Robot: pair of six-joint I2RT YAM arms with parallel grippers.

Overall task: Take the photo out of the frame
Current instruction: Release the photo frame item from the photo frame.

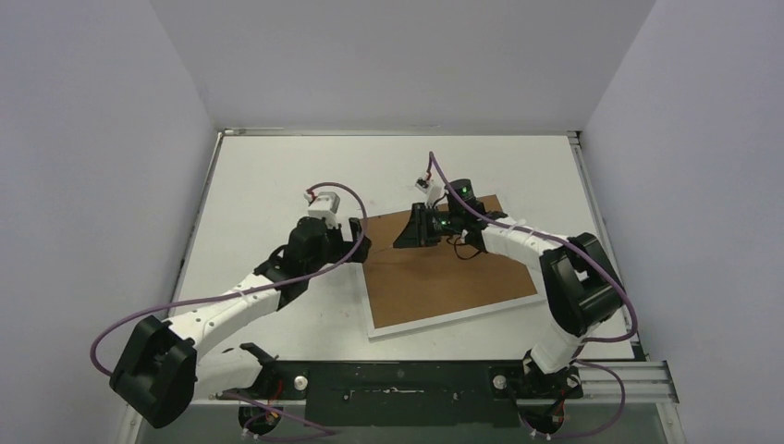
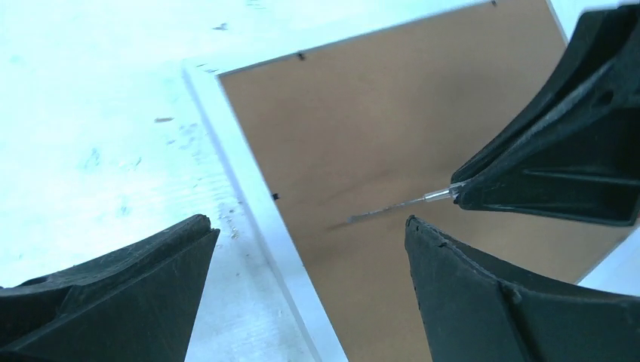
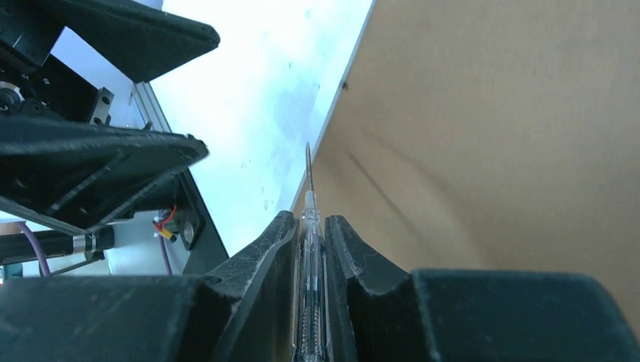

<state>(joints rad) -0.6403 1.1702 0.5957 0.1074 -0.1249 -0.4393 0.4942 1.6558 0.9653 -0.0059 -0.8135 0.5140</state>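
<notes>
Frame face down on the worktop, one end effector gaping, the other pinching a slim tool

The frame point(image 1: 434, 277) lies flat on the white worktop point(image 1: 277, 176) with its brown backing panel up and a thin white border showing round it. The left end effector point(image 1: 361, 239) hangs at the frame's left corner with its fingers spread wide and nothing between them. The right end effector point(image 1: 411, 231) is over the far part of the panel, clamped on a slim tool point(image 3: 311, 226) with a clear handle and a thin metal shaft. The shaft points out low over the brown panel near its edge. Whether the tip touches the board cannot be told.
</notes>
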